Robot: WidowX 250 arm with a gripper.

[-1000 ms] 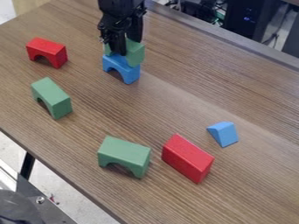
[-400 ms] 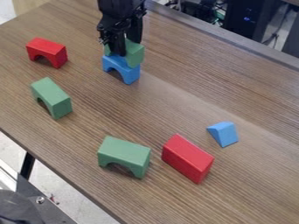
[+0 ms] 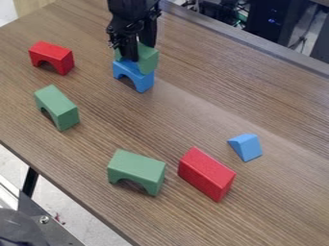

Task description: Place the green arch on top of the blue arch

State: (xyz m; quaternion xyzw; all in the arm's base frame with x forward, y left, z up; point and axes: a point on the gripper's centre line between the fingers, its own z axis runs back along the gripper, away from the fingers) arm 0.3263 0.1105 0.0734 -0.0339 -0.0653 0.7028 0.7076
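We observed the gripper (image 3: 138, 51) at the green block (image 3: 149, 61) atop the blue arch (image 3: 133, 72), its opening and hold indeterminable to us.

Blue arch (image 3: 137, 74); upper arch (image 3: 148, 61) seemingly plain green; table (image 3: 193, 98) brown (streaky).

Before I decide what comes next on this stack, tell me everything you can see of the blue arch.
The blue arch is a plain, solid-blue block, perhaps painted wood, with a curved cut-out between two legs. It stands upright on the table, opening downward, near the far edge. A green block sits on top, seemingly in contact and hiding much of its upper face. The pincer is right above; whether it touches the blue arch, I cannot tell.
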